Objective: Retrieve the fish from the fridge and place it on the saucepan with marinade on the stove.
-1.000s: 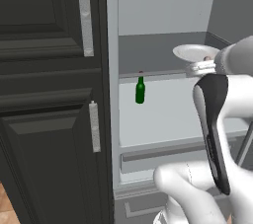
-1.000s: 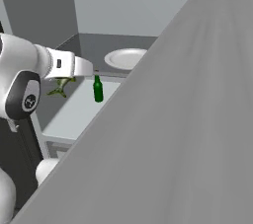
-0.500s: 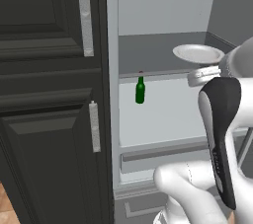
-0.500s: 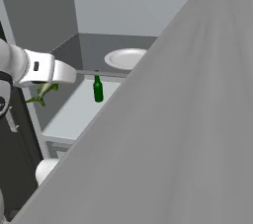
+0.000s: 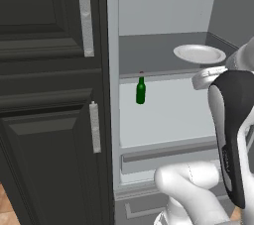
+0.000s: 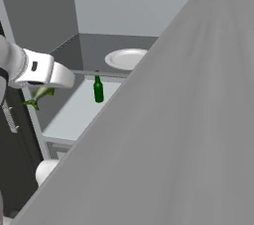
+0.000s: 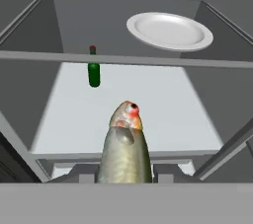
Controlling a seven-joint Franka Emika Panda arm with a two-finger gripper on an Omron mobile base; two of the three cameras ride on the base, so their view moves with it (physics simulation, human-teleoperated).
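A dark panelled cabinet (image 5: pixel 49 95) stood left of the open fridge (image 5: pixel 163 35), where a green bottle (image 5: pixel 141 90) sat toward the back of the lower shelf and a white plate (image 5: pixel 199 53) rested on the shelf above. The claw (image 7: pixel 126 176) was clamped on the fish (image 7: pixel 125 146), held in the air just outside the shelves, its reddish head pointing into the fridge. Judged from here, the retrieval was nearly complete; carrying it well meant drawing straight back from the shelf edge, keeping the grip firm and swinging wide of the grey door (image 6: pixel 188 120) before heading for the stove. The right base view caught the fish (image 6: pixel 39 96) dangling under the white wrist, which the left base view hid behind the arm. Only the hand view revealed the fish's colouring and that both fingers flanked its body.
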